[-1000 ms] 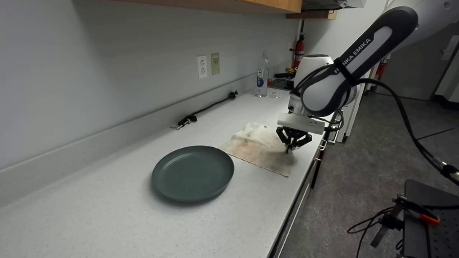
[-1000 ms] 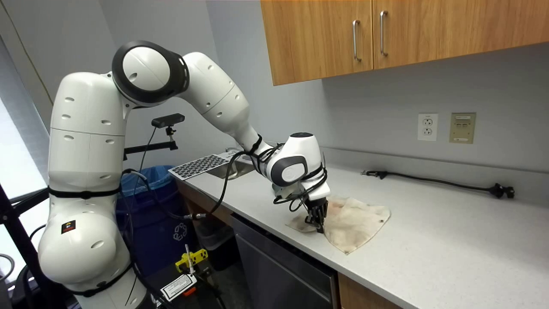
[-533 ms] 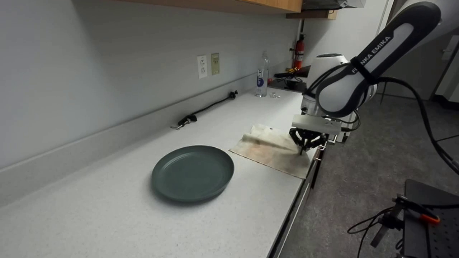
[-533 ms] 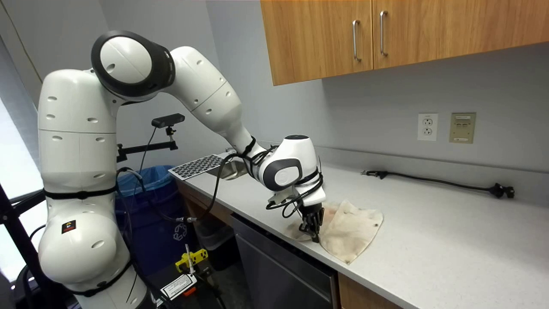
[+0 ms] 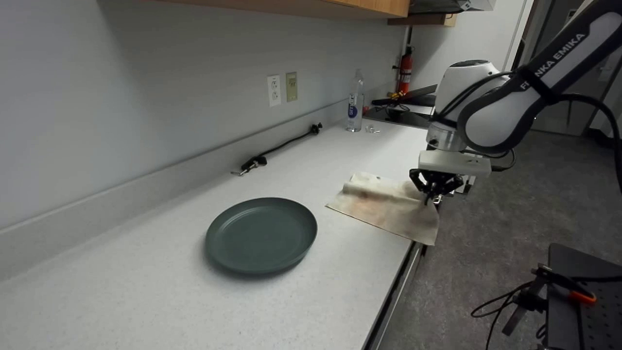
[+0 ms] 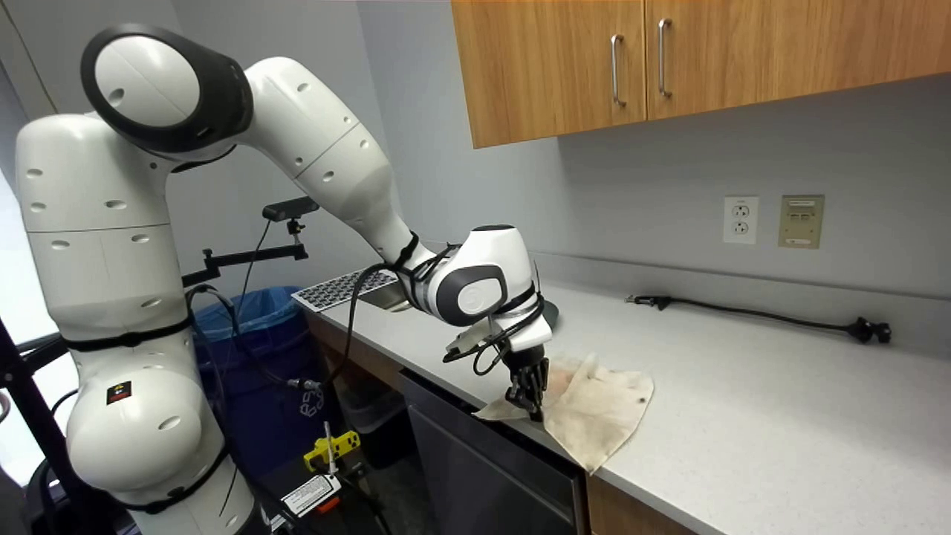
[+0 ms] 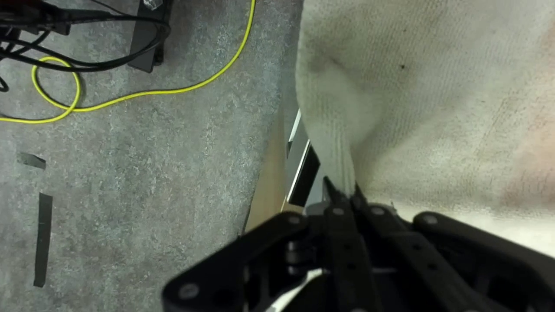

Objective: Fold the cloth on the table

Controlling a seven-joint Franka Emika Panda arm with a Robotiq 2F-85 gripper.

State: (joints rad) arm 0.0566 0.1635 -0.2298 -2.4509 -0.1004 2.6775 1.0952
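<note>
A stained beige cloth lies on the white counter in both exterior views (image 5: 379, 211) (image 6: 598, 409). A ridge runs across it, and its near side hangs a little over the counter's front edge. My gripper (image 5: 428, 200) is shut on the cloth near that front edge, and its fingertips also show in an exterior view (image 6: 536, 414). In the wrist view the fingertips (image 7: 344, 190) pinch a raised fold of the cloth (image 7: 433, 108). The far part of the cloth is outside the wrist view.
A dark green plate (image 5: 262, 236) stands on the counter near the cloth. A black cable with clamp ends (image 5: 286, 144) lies along the wall. A clear bottle (image 5: 355, 104) stands farther back. Wooden cabinets (image 6: 550, 74) hang above. The floor (image 7: 164, 151) lies below the front edge.
My gripper has moved toward the counter's front edge and dragged the cloth with it, away from the plate. The cloth's near side now overhangs the edge.
</note>
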